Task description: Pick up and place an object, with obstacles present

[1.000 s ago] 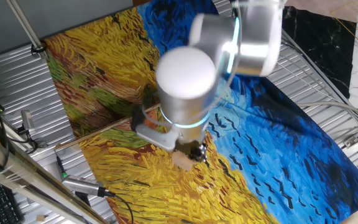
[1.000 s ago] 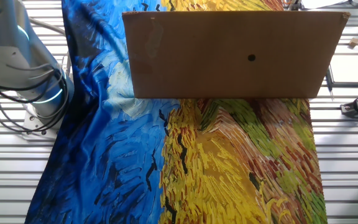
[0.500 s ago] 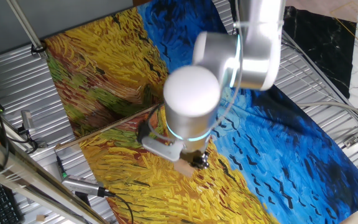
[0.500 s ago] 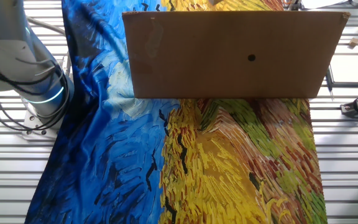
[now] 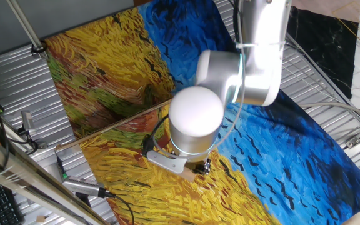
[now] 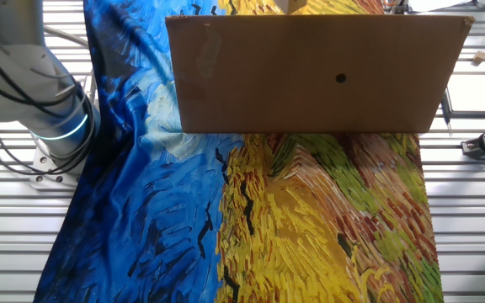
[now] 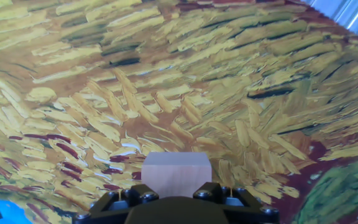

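Cube (image 7: 176, 175) sits between the gripper (image 7: 176, 198) fingers at the bottom edge of the hand view, above the painted cloth (image 7: 166, 81). In one fixed view the arm (image 5: 195, 119) stands over the cloth's middle, just in front of the cardboard sheet, which stands across the cloth. In the other fixed view the cardboard sheet (image 6: 310, 76) stands in front, the gripper out of the picture past the top edge; arm base (image 6: 32, 93) left of the cloth.

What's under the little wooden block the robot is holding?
Under the wooden block, held in the gripper, lies the painted cloth, yellow strokes here. The patch right beneath the block is hidden, but the block is held clear of the cloth.
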Action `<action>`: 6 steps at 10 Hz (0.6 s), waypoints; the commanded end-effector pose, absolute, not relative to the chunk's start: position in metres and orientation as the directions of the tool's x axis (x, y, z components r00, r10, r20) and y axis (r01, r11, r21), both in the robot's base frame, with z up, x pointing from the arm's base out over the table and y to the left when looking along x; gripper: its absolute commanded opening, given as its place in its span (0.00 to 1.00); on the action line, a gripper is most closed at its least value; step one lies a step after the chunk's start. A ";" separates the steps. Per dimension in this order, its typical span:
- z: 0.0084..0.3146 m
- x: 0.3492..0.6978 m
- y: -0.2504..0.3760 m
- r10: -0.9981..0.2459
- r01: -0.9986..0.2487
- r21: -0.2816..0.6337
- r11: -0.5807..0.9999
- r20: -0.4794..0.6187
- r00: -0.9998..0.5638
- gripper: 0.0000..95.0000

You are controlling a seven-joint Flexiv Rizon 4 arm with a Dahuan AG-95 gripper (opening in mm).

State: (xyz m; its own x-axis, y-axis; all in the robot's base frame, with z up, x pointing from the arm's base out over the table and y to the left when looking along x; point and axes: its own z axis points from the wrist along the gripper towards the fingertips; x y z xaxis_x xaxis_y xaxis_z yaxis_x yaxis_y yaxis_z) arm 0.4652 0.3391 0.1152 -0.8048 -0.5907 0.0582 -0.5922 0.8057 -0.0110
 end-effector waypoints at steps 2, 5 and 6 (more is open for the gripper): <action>0.102 0.462 0.343 -0.588 -0.589 -0.016 0.808 0.050 -0.807 0.00; 0.086 0.461 0.345 -0.591 -0.591 -0.028 0.806 0.029 -0.806 0.00; 0.083 0.461 0.346 -0.590 -0.591 -0.031 0.806 0.026 -0.807 0.00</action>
